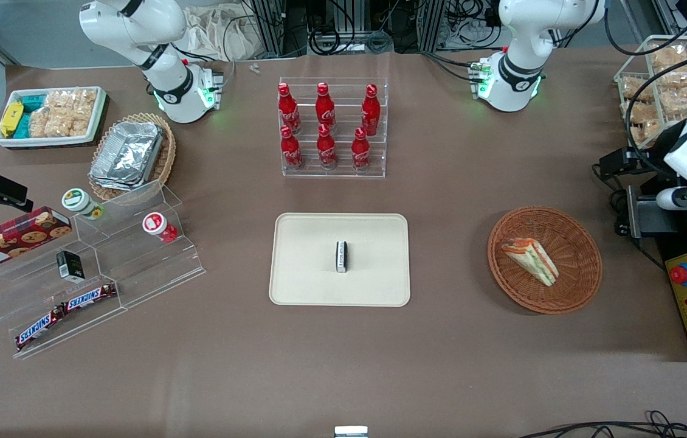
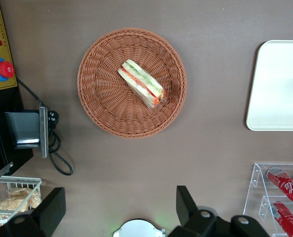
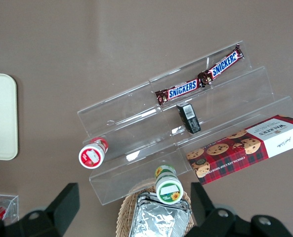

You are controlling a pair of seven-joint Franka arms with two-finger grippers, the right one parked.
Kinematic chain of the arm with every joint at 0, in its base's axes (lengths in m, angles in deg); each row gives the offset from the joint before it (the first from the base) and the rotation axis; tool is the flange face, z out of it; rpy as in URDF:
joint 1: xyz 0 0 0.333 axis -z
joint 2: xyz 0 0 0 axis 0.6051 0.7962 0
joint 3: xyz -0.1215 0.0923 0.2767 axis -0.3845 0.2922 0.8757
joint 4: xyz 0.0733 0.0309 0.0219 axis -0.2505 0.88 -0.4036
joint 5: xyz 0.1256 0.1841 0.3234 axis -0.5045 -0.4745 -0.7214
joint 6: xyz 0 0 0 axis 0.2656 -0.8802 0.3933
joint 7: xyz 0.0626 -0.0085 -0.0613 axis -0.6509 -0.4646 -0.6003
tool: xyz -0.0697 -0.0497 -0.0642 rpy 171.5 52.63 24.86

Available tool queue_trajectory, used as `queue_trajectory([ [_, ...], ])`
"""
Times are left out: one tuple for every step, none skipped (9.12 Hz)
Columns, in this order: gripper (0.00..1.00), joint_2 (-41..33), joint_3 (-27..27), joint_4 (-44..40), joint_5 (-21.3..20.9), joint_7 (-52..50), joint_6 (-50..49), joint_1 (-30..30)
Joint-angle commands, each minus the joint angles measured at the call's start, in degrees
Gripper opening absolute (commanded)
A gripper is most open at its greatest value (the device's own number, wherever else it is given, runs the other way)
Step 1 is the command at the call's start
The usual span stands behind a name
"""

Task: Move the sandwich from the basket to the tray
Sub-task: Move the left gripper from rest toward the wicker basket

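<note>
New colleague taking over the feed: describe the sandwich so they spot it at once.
Find the cream tray at the table's middle; toward the working arm's end lies a round reddish-brown basket. The sandwich lies in it, a clear-wrapped triangular wedge of pale bread with orange, red and green layers, alone there. The open gripper hangs above, apart.

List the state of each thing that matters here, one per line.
sandwich: wrapped, lying in the basket, not gripped.
basket: holds only the sandwich.
tray: holds one small black-and-white block, otherwise bare.
gripper: open, high above the table beside the basket, fingers apart and holding nothing.
</note>
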Motion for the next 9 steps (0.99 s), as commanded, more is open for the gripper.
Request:
queue_trajectory([
  [1.00, 0.83, 0.75, -1.70, 0.74, 0.05, -0.57, 0.73],
  [1.00, 0.91, 0.66, -1.79, 0.74, -0.12, -0.66, 0.82],
  [1.00, 1.35, 0.66, -2.40, 0.83, 0.05, -0.66, 0.82],
  [1.00, 2.40, 0.66, -4.93, 0.74, -0.12, -1.09, 0.91],
  [1.00, 3.10, 0.75, -5.30, 0.56, 0.57, -1.10, 0.73],
  [1.00, 3.63, 0.75, -5.22, 0.30, -0.12, -1.18, 0.73],
  [1.00, 3.72, 0.75, -4.78, -0.05, 0.57, -1.36, 0.91],
  [1.00, 3.64, 0.66, -3.21, -0.84, 0.84, -1.45, 1.08],
  [1.00, 4.16, 0.40, -2.85, -1.89, 0.84, -1.45, 1.52],
])
